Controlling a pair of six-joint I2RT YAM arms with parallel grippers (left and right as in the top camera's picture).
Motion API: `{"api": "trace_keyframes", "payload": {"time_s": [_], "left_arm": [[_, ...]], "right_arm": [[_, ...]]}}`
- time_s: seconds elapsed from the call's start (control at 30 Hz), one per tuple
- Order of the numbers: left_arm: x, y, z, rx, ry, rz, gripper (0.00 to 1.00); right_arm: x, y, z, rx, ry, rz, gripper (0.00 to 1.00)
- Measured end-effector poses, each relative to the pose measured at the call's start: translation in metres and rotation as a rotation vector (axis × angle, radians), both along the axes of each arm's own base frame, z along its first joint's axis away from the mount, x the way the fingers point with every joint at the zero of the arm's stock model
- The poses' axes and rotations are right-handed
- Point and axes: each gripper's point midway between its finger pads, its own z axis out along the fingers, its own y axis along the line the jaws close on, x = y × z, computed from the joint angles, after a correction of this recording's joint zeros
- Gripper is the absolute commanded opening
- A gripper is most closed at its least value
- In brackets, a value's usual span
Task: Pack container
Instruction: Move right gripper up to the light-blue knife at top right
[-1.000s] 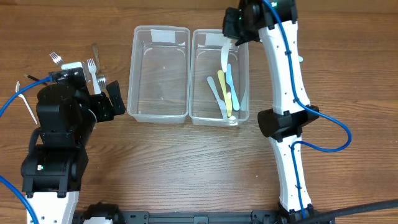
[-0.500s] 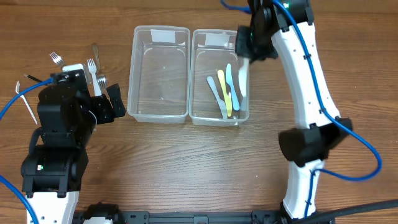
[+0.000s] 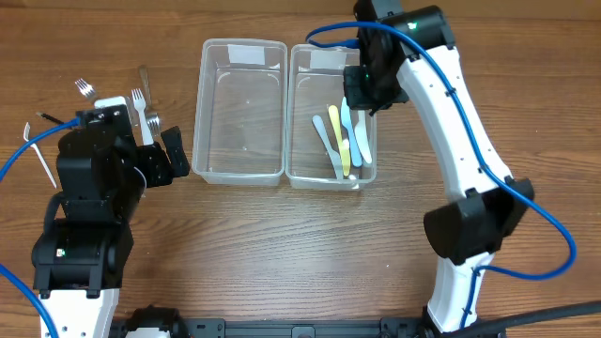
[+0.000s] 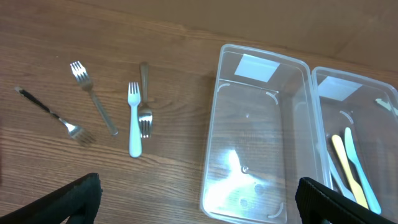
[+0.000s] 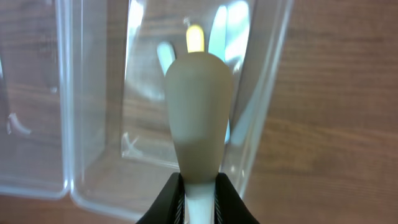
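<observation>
Overhead, your right gripper (image 3: 362,89) hangs above the right container (image 3: 300,122), its fingers pressed together on a pale plastic knife (image 5: 199,106). The right wrist view shows that knife held by its handle end and pointing down over the tub's near wall, with coloured blades blurred behind it. Inside the same tub, a yellow knife (image 3: 338,136) lies flat on the floor between a light blue knife (image 3: 324,136) and a blue knife (image 3: 349,127), all running roughly lengthwise. The left container (image 3: 239,122), touching its neighbour along one long side, holds nothing that shows. Your left gripper (image 3: 161,145) sits spread wide and holds nothing, high above the wooden table (image 3: 282,253), between the empty tub and the cutlery on the left. There the left wrist view shows four loose pieces: a metal fork (image 4: 93,96), a white plastic fork (image 4: 134,121), a second metal fork (image 4: 144,102) just beside it, and a black-handled fork (image 4: 53,115) set further out. By the look of it, you are somewhere near halfway: the knife tub is nearly filled, one knife is yet to be let go, and every fork waits to be picked up, likely for the empty tub.
</observation>
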Motion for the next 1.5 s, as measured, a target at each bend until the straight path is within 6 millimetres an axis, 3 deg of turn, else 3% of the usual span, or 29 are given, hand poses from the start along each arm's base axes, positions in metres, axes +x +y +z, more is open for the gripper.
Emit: {"api": "trace_keyframes", "payload": {"time_s": [0.27, 0.33, 0.4, 0.47, 0.57, 0.67, 0.93, 1.03, 1.1, 1.17, 1.27, 1.3, 1.33, 1.37, 1.4, 1.5], "left_arm": [[0.0, 0.0, 0.0, 0.0, 0.0, 0.0, 1.0], [0.0, 0.0, 0.0, 0.0, 0.0, 0.0, 1.0], [0.0, 0.0, 0.0, 0.0, 0.0, 0.0, 1.0], [0.0, 0.0, 0.0, 0.0, 0.0, 0.0, 1.0], [0.0, 0.0, 0.0, 0.0, 0.0, 0.0, 1.0], [0.0, 0.0, 0.0, 0.0, 0.0, 0.0, 1.0], [0.0, 0.0, 0.0, 0.0, 0.0, 0.0, 1.0], [0.0, 0.0, 0.0, 0.0, 0.0, 0.0, 1.0], [0.0, 0.0, 0.0, 0.0, -0.002, 0.0, 1.0], [0.0, 0.0, 0.001, 0.0, -0.003, 0.0, 1.0], [0.0, 0.0, 0.001, 0.0, -0.003, 0.0, 1.0], [0.001, 0.0, 0.001, 0.0, -0.004, 0.0, 1.0], [0.0, 0.0, 0.001, 0.0, -0.003, 0.0, 1.0], [0.001, 0.0, 0.001, 0.0, -0.004, 0.0, 1.0], [0.0, 0.0, 0.001, 0.0, -0.003, 0.0, 1.0], [0.001, 0.0, 0.001, 0.0, -0.004, 0.0, 1.0]], "right_arm": [[0.015, 0.006, -0.065, -0.041, 0.108, 0.039, 0.04], [0.016, 0.007, -0.081, -0.051, 0.139, 0.044, 0.17], [0.016, 0.007, -0.09, -0.053, 0.154, 0.051, 0.19], [0.017, 0.008, -0.093, -0.052, 0.157, 0.054, 0.2], [0.018, 0.008, -0.093, -0.049, 0.154, 0.046, 0.41], [0.018, 0.009, -0.093, -0.049, 0.152, 0.054, 0.49], [0.018, 0.009, -0.092, -0.049, 0.153, 0.055, 0.57], [0.027, 0.012, -0.077, -0.034, 0.107, 0.05, 0.58], [0.043, 0.017, -0.051, -0.005, 0.02, 0.049, 0.61], [0.063, 0.023, -0.01, 0.035, -0.115, 0.042, 0.7], [0.085, 0.022, 0.053, 0.084, -0.313, 0.015, 0.73], [0.091, 0.017, 0.073, 0.096, -0.374, -0.002, 0.8], [0.098, 0.002, 0.098, 0.102, -0.453, -0.037, 0.83], [0.104, -0.012, 0.11, 0.101, -0.494, -0.066, 0.86], [0.11, -0.024, 0.118, 0.102, -0.526, -0.094, 0.86], [0.133, -0.088, 0.133, 0.091, -0.607, -0.231, 0.9]]}}
